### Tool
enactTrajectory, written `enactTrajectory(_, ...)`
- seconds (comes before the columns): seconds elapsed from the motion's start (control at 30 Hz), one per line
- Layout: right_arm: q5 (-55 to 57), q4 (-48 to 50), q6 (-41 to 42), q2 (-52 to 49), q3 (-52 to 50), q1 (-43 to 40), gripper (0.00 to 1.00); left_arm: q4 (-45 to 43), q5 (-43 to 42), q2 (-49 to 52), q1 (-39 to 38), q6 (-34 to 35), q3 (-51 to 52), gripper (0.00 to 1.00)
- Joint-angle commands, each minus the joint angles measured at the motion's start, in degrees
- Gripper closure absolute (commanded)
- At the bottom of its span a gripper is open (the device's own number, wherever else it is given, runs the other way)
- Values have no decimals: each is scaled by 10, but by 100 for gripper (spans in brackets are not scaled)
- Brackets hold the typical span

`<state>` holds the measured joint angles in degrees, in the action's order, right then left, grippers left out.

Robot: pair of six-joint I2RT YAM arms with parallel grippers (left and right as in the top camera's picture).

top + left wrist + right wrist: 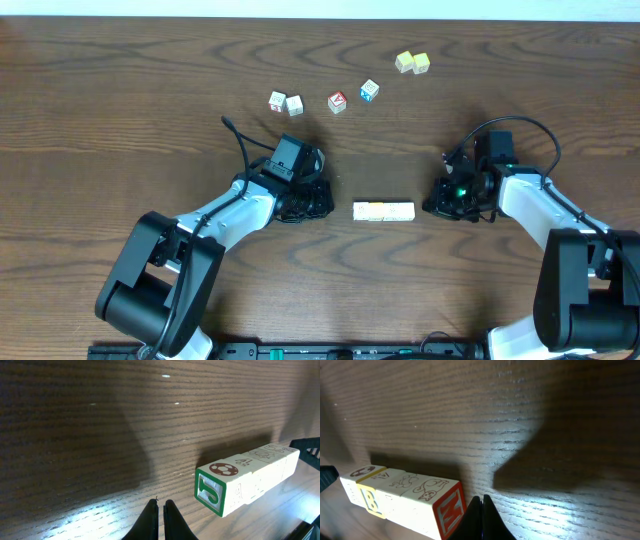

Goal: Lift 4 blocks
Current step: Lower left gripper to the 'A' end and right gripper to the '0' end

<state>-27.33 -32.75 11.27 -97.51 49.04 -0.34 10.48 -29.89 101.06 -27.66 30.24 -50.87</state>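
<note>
The blocks [383, 210] are cream wooden cubes lying end to end in one short row on the table, midway between the two arms. In the left wrist view the row [247, 477] shows a green-framed end face and a football drawing on top. In the right wrist view the blocks [405, 497] end in a red-lettered face. My left gripper [325, 205] [161, 504] is shut and empty, low over the wood, just left of the row. My right gripper [432, 207] [481, 497] is shut and empty, right beside the red end face.
Loose cubes lie toward the far edge: two whitish ones [285, 103], a red-faced one [337, 102], a blue-faced one [369, 90] and a yellow-green pair [412, 63]. Black cables arch over both wrists.
</note>
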Motion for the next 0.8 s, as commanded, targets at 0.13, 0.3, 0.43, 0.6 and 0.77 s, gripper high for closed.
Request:
enactTrajectory(0.13, -47, -9, -24, -4, -3, -7, 99, 1, -12, 5, -3, 10, 0, 92)
enactTrajectory(0.3, -43, -21, -33, -4, -3, -7, 99, 1, -4, 5, -19, 9, 0, 92)
enactTrajectory(0.43, -22, -23, -32, -4, -3, -7, 99, 1, 24, 9, -37, 10, 0, 92)
enactTrajectory(0.6, -6, -29, -32, -4, -3, -7, 99, 0, 45, 9, -50, 9, 0, 93)
enactTrajectory(0.77, -6, -29, -33, -4, -3, -7, 99, -7, 51, 9, -50, 9, 0, 93)
